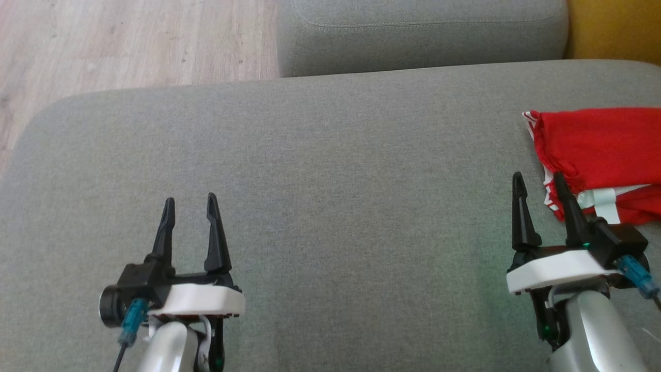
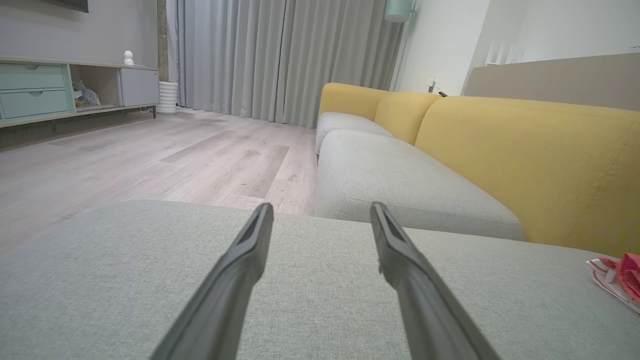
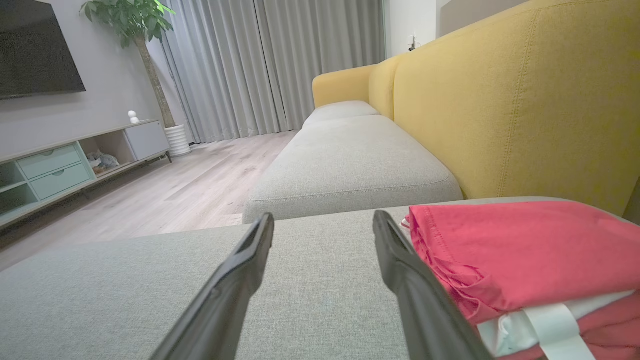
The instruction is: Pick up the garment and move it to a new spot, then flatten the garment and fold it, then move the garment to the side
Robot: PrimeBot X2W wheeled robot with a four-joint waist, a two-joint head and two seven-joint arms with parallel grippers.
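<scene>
Garment [image 1: 604, 150] of red fabric with white trim and a pale tape strip lies in a layered, fairly compact bundle at the far right side of a wide grey woven seat cushion [image 1: 330, 181]. Part of it runs past the head view's right edge. Its top layer looks smooth, and its left edge is gathered into small ruffles.

Just beside that left edge, over the cushion's right part, hangs the right gripper [image 1: 537, 176]. Its two long dark fingers are spread wide and grasp nothing. One finger sits close against the cloth, and whether it touches cannot be told. Well apart, over the cushion's left part, the left gripper [image 1: 190, 199] is also spread wide with nothing between its fingers.

Beyond the cushion's far edge sits a second grey seat pad [image 1: 413, 36], with a mustard-yellow sofa backrest [image 3: 525, 100] along the cushion's right and pale wood flooring [image 1: 129, 41] off its left.

Judging by the stacked layers and the spot at the cushion's side, the folding and the move aside appear done. The next move probably calls for drawing the right fingers clear without snagging the ruffled edge. If a pickup remains, that gripper is nearest and would need to close on the edge.
</scene>
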